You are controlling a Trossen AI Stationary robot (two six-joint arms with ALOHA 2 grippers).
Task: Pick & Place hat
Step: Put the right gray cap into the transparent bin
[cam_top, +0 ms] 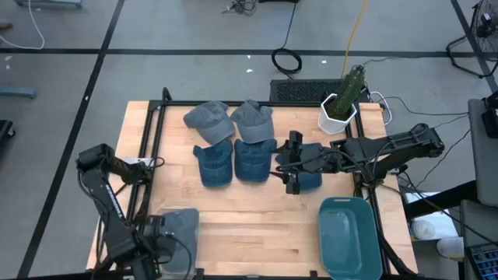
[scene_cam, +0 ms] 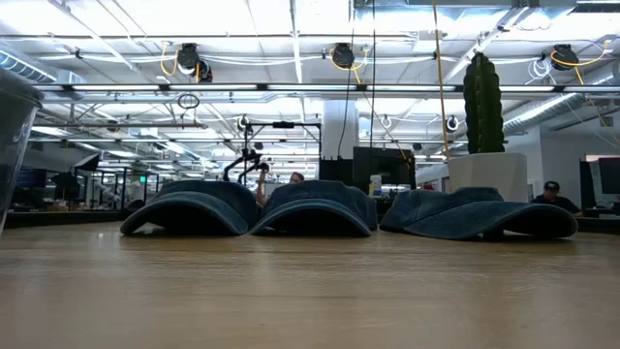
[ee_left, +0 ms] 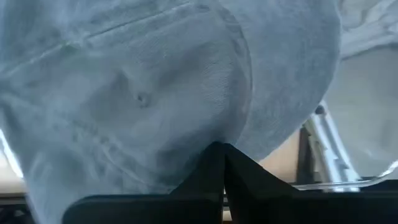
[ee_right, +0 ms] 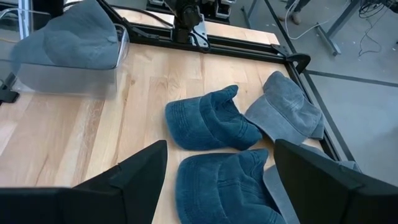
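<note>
A light grey hat [cam_top: 180, 225] lies in a clear bin [ee_right: 93, 78] at the table's near left corner, and it fills the left wrist view [ee_left: 155, 93]. My left gripper [cam_top: 158, 233] is shut on it. My right gripper [ee_right: 221, 180] is open above a dark blue hat [cam_top: 310, 177] at the table's middle right; that hat rests on its brim [scene_cam: 475, 215]. Two more blue hats [cam_top: 214, 165] [cam_top: 254, 160] and two grey hats [cam_top: 210, 120] [cam_top: 251, 117] lie in a cluster at the far middle. My left gripper pinches the grey hat between its two shut fingers [ee_left: 214, 171], at the seam where brim and crown meet [ee_left: 239, 127]. The hat hides how many layers are held. The hat lies in the clear bin, as the right wrist view shows [ee_right: 68, 40].
A teal tray [cam_top: 350, 260] sits at the near right. A potted cactus [cam_top: 342, 105] stands at the far right corner. Black frame rails [cam_top: 152, 132] run along the table's left side and far edge. Bare wood [cam_top: 249, 218] lies at the near middle.
</note>
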